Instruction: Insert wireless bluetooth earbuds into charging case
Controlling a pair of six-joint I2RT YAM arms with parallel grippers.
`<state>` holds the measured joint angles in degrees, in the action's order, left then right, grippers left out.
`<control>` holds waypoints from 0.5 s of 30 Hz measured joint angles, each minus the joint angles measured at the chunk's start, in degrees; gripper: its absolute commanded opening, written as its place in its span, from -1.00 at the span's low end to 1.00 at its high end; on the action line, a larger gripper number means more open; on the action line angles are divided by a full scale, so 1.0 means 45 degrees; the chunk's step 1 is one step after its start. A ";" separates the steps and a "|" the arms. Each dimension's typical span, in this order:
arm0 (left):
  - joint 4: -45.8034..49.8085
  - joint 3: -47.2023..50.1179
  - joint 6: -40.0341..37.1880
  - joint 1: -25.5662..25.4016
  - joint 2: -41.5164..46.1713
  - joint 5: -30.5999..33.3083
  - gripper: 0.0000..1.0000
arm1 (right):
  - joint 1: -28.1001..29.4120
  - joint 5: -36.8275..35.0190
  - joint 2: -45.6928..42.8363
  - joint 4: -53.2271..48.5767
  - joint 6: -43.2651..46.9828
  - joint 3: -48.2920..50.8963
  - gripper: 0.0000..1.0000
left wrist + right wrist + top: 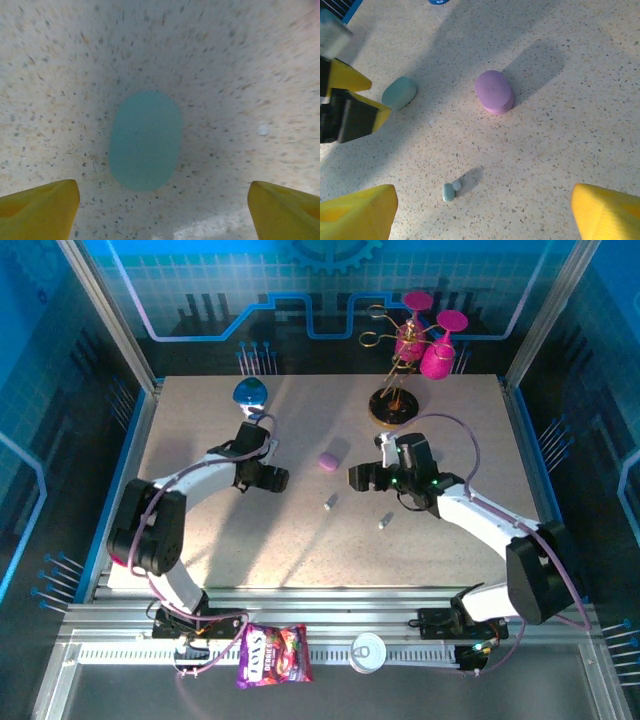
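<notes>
So far nothing is stowed: the teal case (145, 140) sits shut beneath the wide-open, empty left claw (162, 200), the lilac case (494, 91) nearby. Right claw (484, 202), spread and empty, hovers over an earbud (449, 191) lying loose on the worktop (570, 150); every insertion is yet to do.

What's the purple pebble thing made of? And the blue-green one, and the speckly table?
The purple case looks like smooth matte plastic: even colour, rounded edges, no sharp glints. The blue-green case looks alike, though blurred. The table looks like speckled stone or laminate printed that way; I can't tell which.
</notes>
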<state>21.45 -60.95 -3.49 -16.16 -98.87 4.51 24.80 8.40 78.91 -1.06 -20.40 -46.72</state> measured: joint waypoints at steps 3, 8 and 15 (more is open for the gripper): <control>0.0510 -0.0563 -0.0141 0.0000 -0.0908 0.0189 0.51 | 0.0000 -0.0107 -0.0214 -0.0053 0.0034 0.0029 0.80; 0.0913 -0.1049 -0.0340 0.0000 -0.1428 0.0335 0.30 | 0.0000 -0.0126 -0.0321 -0.0058 0.0083 0.0039 0.79; 0.1035 -0.1243 -0.0481 0.0015 -0.1467 0.0393 0.03 | 0.0000 -0.0121 -0.0321 -0.0063 0.0078 0.0053 0.79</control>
<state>26.11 -66.54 -5.65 -16.10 -105.47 6.28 24.80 7.86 77.47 -1.34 -20.05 -46.48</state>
